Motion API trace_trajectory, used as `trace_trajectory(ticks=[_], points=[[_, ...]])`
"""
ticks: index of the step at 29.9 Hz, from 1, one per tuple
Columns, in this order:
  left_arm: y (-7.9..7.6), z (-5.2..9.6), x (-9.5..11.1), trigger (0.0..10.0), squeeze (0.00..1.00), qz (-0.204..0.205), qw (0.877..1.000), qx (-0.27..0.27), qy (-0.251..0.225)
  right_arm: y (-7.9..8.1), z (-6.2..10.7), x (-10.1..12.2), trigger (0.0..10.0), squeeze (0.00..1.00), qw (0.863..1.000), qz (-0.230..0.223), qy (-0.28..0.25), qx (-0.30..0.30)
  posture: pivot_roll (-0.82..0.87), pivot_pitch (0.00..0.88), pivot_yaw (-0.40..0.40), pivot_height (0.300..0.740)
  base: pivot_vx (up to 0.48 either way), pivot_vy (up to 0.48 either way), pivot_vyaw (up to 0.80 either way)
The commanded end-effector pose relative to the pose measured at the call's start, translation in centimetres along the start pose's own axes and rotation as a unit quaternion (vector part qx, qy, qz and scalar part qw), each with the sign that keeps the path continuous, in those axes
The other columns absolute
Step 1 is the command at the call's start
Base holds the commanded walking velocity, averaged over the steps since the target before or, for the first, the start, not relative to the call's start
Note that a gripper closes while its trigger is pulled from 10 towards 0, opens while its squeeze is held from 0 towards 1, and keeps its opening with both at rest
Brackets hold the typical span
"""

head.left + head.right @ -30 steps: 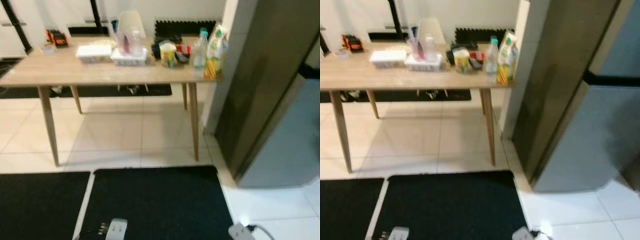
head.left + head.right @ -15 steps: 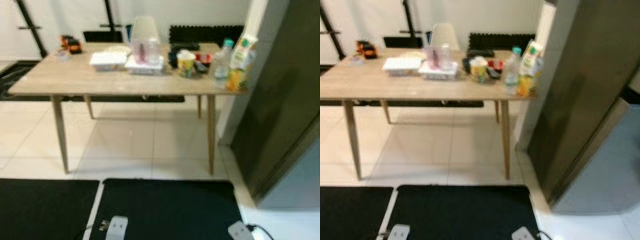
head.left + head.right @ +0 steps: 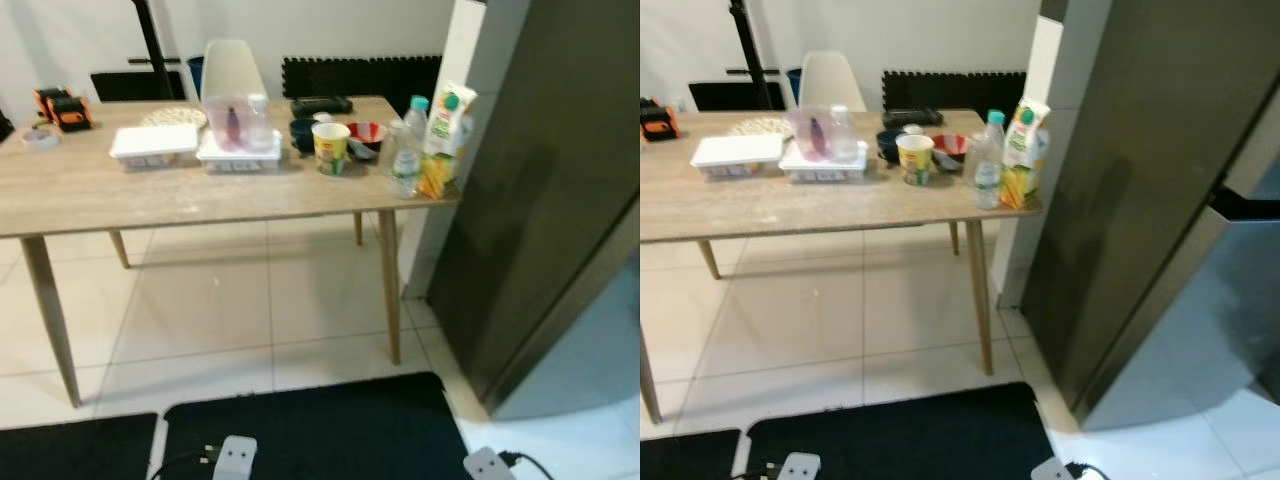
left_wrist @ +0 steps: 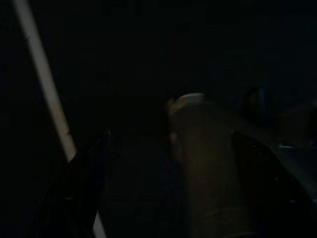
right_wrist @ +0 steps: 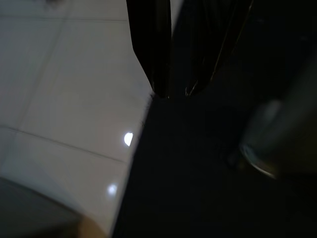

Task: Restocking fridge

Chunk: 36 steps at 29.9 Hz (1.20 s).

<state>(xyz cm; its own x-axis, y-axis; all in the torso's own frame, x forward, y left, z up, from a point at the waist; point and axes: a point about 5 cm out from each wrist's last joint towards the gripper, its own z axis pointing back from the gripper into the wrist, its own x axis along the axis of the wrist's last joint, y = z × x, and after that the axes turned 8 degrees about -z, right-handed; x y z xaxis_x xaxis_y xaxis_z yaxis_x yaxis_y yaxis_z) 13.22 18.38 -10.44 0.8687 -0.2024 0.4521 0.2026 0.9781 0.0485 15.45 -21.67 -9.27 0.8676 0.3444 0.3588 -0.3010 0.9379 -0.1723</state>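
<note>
Approach phase, judged from the layout: nothing yet picked up. Wooden table [image 3: 190,195] ahead and to the left; dark fridge [image 3: 560,190] standing closed at the right, just beside the table's right end. Stock grouped at that right end: juice carton [image 3: 447,135] upright at the corner nearest the fridge, water bottle [image 3: 407,150] upright just beside it on the left, yellow cup [image 3: 330,147] further left, red bowl [image 3: 367,132] behind the cup and bottle. Further along: clear tray [image 3: 238,152] carrying small bottles, then white lidded box [image 3: 154,145]. Black floor mat [image 3: 310,430] between viewpoint and table. Right gripper [image 5: 173,91] hanging idle over the mat edge and the white tiles, fingers nearly together with a narrow gap at the tips, holding nothing. Left gripper hanging idle in deep shade; left wrist view too dark to judge, finger state cannot be told. Key relation: carton and bottle well apart from both grippers, forward and up at table height, long axes vertical, calling for a side-on grasp with horizontal fingers. Items lying right of centre and next to the fridge, so right arm judged the nearer. Closer approach to the table corner required before any reach. Risk: tall items close together, likely to topple if brushed.
</note>
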Motion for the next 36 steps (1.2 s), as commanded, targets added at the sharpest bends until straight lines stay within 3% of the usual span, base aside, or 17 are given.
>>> trace_trajectory(ticks=[1,15,23,27,36], points=[[-0.1,-0.07,0.27,10.0,0.0,-0.003,1.0,-0.002,-0.002,-0.48,0.12,-0.65,10.0,0.0,1.0,0.0,0.009,-0.007,-0.03,0.0,-0.02,0.74,0.292,0.0,0.0],[-0.11,-0.13,0.65,10.0,0.0,-0.002,1.0,-0.002,-0.007,-0.53,0.11,-0.54,10.0,0.0,1.0,-0.002,0.006,-0.008,-0.04,0.0,-0.019,0.74,0.285,0.0,0.0],[-0.19,-0.16,0.8,10.0,0.0,0.019,1.0,-0.003,-0.011,-0.54,0.12,-0.51,10.0,0.0,1.0,-0.003,0.005,-0.005,-0.04,0.0,-0.024,0.74,0.0,0.0,0.0],[-0.39,-0.17,0.69,10.0,0.0,0.002,1.0,-0.014,-0.006,-0.51,0.11,-0.43,10.0,0.0,1.0,-0.004,0.004,-0.004,-0.04,0.0,-0.025,0.74,0.0,-0.469,0.0],[-0.25,-0.15,0.67,10.0,0.0,0.008,1.0,-0.006,-0.007,-0.32,0.05,-0.07,10.0,0.0,1.0,-0.006,0.0,0.0,-0.04,0.0,-0.022,0.74,0.0,-0.467,0.0]])
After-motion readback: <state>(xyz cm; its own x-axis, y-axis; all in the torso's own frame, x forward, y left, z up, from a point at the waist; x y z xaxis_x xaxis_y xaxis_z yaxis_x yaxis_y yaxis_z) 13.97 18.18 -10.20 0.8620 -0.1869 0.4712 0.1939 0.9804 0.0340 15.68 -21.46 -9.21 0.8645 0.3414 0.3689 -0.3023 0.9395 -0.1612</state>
